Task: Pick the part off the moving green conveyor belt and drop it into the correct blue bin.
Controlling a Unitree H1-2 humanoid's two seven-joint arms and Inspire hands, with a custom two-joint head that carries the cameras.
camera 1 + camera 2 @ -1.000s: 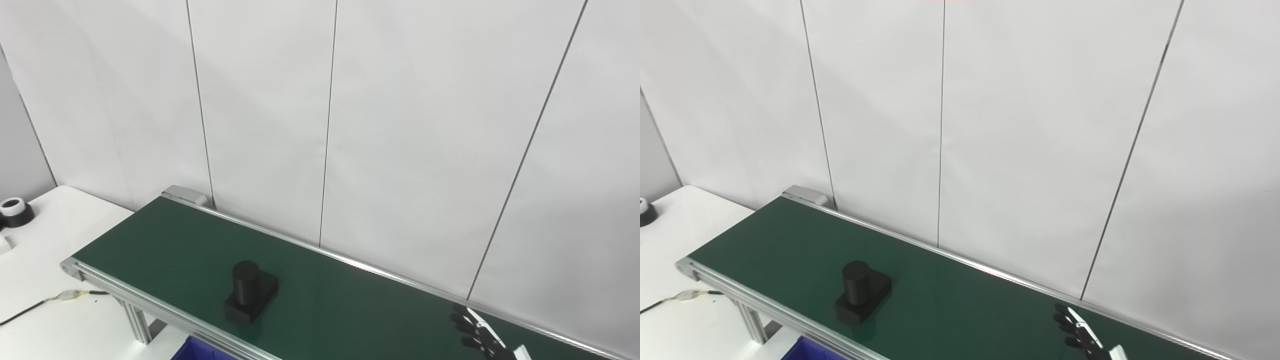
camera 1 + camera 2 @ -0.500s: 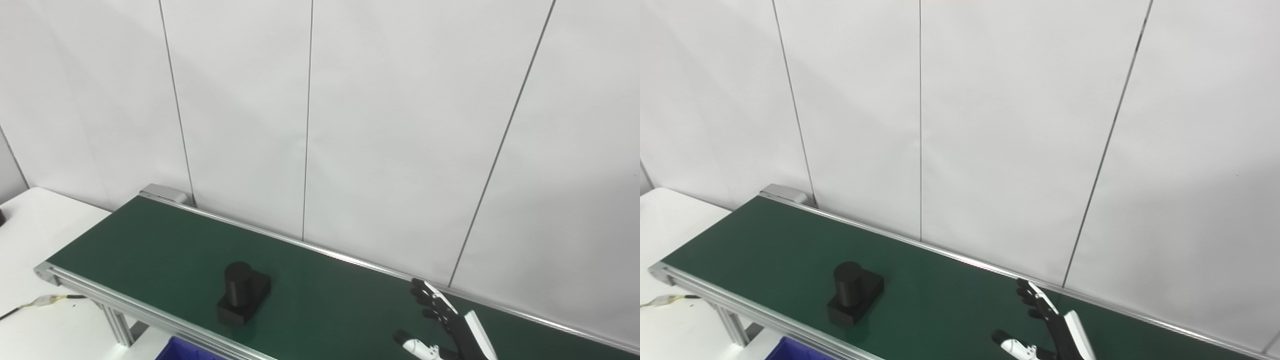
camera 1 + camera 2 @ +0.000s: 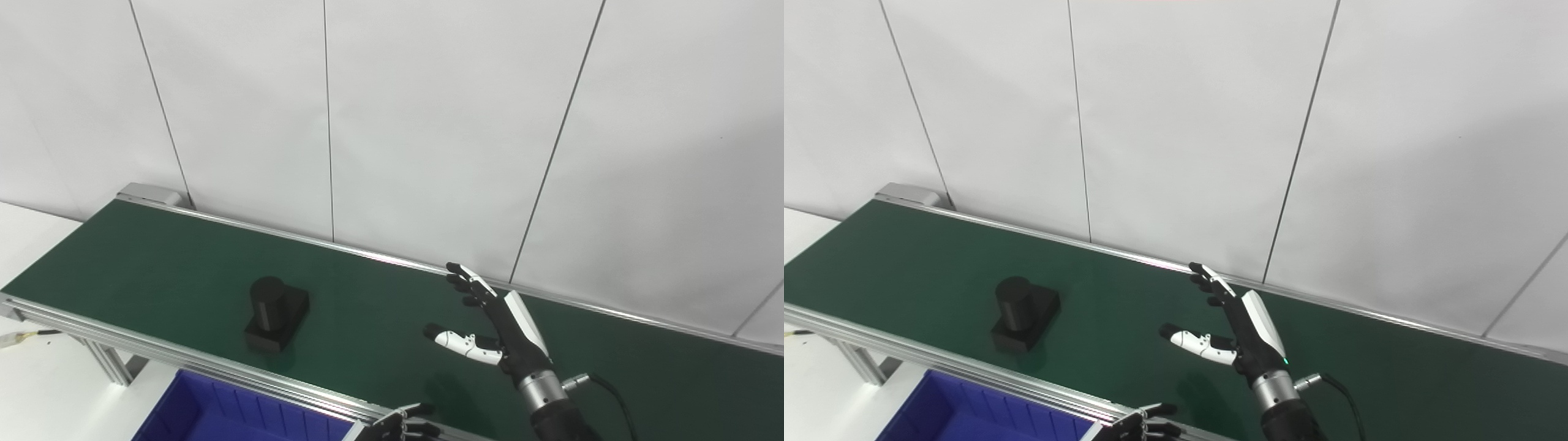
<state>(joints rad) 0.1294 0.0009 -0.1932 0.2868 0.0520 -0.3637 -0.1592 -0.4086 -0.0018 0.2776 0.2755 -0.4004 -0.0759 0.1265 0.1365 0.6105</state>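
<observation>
Part (image 3: 277,312): one, black all over; an oblong flat base with a short upright cylinder standing on it. The cylinder sits toward the near-left end of the base, and its top is flat and round.
Part's place: on the green belt, left of the middle of the view, nearer the belt's near rail than its far one, well apart from both hands.
Conveyor belt (image 3: 153,263): one, dark green, running slantwise from far left to near right, with silver metal rails along both long edges and a grey end cap at the far-left corner.
Blue bin (image 3: 208,416): one in view, below the belt's near rail at the bottom edge; ribbed inner walls show, and only part of it is in frame.
Hands: two.
Right hand (image 3: 499,327): raised above the belt, right of the part; its fingers (image 3: 468,285) are stretched out toward the wall and the black-tipped thumb (image 3: 456,341) points left, spread apart and holding nothing.
Left hand (image 3: 401,427): only the dark fingertips peep over the bottom edge at the near rail, too little to tell whether it is spread or curled.
Desk (image 3: 37,380): one, white, under the belt's left end; a thin cable with a pale connector (image 3: 12,339) lies on it.
Wall: white panels with thin dark seams behind the belt.
</observation>
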